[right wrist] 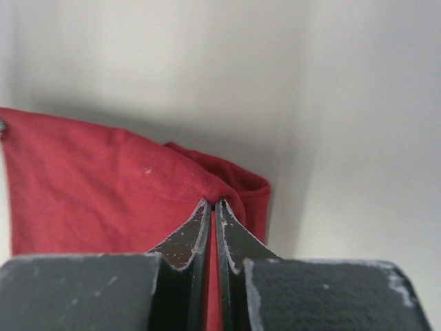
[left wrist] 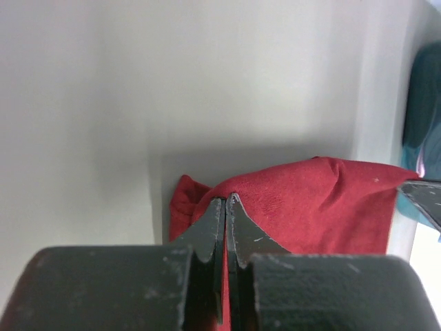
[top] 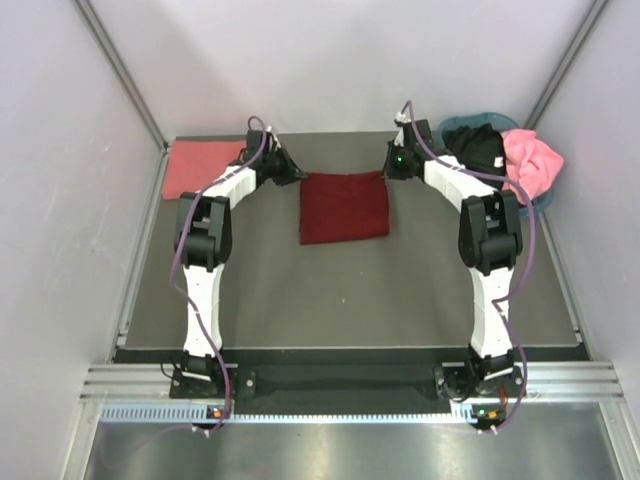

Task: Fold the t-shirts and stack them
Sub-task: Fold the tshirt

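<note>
A dark maroon t-shirt point(top: 344, 207) lies folded into a rectangle mid-table, its far edge lifted between both arms. My left gripper point(top: 297, 173) is shut on its far left corner; in the left wrist view the fingertips point(left wrist: 226, 201) pinch the red cloth point(left wrist: 310, 207). My right gripper point(top: 386, 172) is shut on the far right corner, and the right wrist view shows the cloth point(right wrist: 89, 186) bunched at the closed tips point(right wrist: 214, 202). A salmon-pink t-shirt point(top: 203, 168) lies folded flat at the back left. A black t-shirt point(top: 478, 146) and a bright pink one point(top: 533, 163) sit heaped in the basket.
The teal-blue basket point(top: 546, 201) stands at the back right corner, right behind the right arm. White walls close in the table on the left, back and right. The dark table surface point(top: 350, 300) stretches from the maroon shirt to the arm bases.
</note>
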Controlling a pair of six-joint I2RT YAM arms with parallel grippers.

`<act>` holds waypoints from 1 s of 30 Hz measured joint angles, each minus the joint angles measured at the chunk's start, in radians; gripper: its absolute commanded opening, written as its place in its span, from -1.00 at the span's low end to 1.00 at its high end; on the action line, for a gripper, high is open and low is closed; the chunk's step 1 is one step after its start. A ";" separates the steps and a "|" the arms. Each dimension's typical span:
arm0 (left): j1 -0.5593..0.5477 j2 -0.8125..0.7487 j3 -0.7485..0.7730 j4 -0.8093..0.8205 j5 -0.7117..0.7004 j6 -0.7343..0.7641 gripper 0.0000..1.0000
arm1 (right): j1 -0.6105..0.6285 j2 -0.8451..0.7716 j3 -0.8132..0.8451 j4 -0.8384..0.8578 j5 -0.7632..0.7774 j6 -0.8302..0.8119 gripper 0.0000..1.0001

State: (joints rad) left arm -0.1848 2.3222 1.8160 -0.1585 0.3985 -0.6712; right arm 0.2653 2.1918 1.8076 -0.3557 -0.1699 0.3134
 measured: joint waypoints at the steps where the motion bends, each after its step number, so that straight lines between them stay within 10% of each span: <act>1: 0.002 0.000 0.000 0.007 -0.002 -0.003 -1.00 | -0.003 0.008 0.000 0.010 -0.002 0.000 -0.95; 9: 0.016 0.027 0.045 0.046 -0.008 -0.007 -0.84 | -0.029 0.029 0.001 0.080 -0.026 0.006 0.34; 16: 0.021 0.040 0.060 0.019 -0.053 0.000 -0.87 | -0.033 -0.063 -0.170 0.119 -0.125 -0.048 0.41; 21: 0.030 0.038 0.060 -0.010 -0.100 0.035 -0.25 | -0.033 -0.188 -0.334 0.118 -0.258 -0.116 0.41; 30: 0.080 0.000 0.055 -0.066 -0.089 0.075 -0.18 | -0.033 -0.266 -0.553 0.174 -0.431 -0.175 0.57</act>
State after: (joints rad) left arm -0.1051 2.3226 1.8709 -0.2245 0.3092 -0.5961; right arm 0.2325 1.9255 1.2549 -0.1822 -0.6006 0.1383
